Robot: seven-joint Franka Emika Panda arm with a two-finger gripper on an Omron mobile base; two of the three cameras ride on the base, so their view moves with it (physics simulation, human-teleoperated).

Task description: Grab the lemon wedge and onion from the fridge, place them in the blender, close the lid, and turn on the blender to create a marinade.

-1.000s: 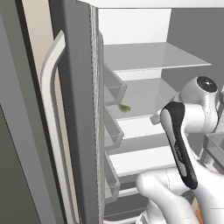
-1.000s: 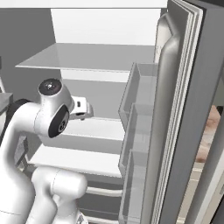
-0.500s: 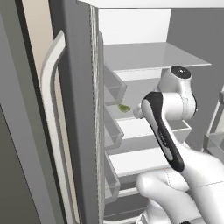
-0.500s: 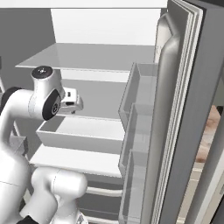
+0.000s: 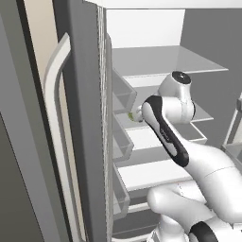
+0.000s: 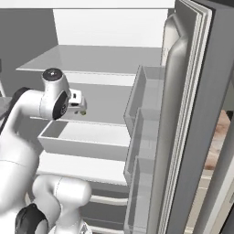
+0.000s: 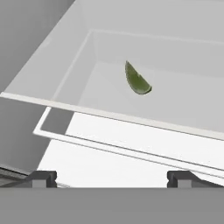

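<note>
The fridge (image 5: 80, 118) stands with both doors swung wide, its white interior, clear shelves and door bins (image 6: 144, 137) exposed. The arm reaches into the cabinet at mid height, above an open white drawer (image 6: 82, 141). In the hand view the gripper (image 7: 111, 177) is released, its two dark fingertips (image 7: 41, 177) set wide apart with nothing between them. The lemon wedge (image 7: 136, 79), a small yellow-green piece, lies on the clear shelf (image 7: 183, 94) ahead of the gripper, apart from the fingertips and untouched. In the left base view a sliver of the wedge (image 5: 131, 115) shows just beside the wrist, near the left door bins (image 5: 122, 137). In the right base view a small green speck at the hand's tip may be the same piece; it is too small to confirm.
</note>
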